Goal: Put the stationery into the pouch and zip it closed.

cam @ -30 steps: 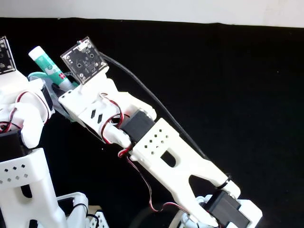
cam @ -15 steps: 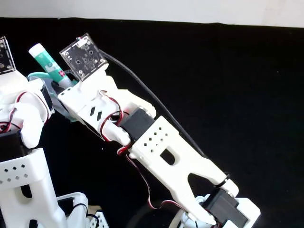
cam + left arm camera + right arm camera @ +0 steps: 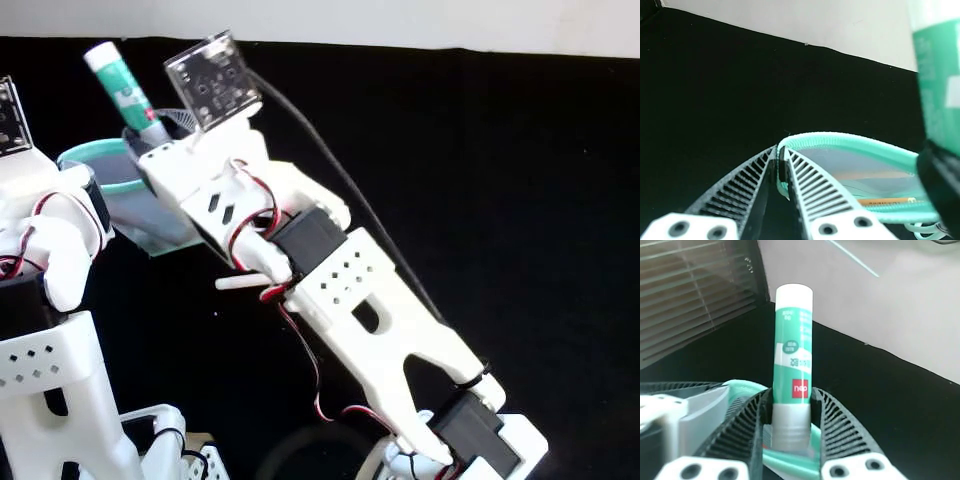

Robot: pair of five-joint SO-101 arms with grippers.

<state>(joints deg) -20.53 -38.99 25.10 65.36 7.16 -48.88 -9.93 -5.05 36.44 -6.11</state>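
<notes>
The green-and-white glue stick (image 3: 120, 83) stands tilted above the pouch, with my right gripper (image 3: 152, 135) shut on its lower end; in the right wrist view the glue stick (image 3: 792, 370) sits between both fingers (image 3: 837, 425). The translucent pouch (image 3: 150, 218) with a teal zipper rim (image 3: 85, 160) hangs open at the far left. My left gripper (image 3: 778, 150) is shut on that rim (image 3: 850, 141). Inside the pouch lies a pencil (image 3: 885, 201). The glue stick (image 3: 940, 75) rises just beyond the pouch mouth.
The black table (image 3: 480, 180) stretches away to the right, with a pale wall (image 3: 400, 20) behind its far edge. The right arm's white links (image 3: 370, 310) cross the middle diagonally. The left arm's body (image 3: 50, 260) stands at the left edge.
My right gripper has risen and shifted a little right with the glue stick, turning it more upright. The pouch's open teal rim shows more. The left arm has kept still.
</notes>
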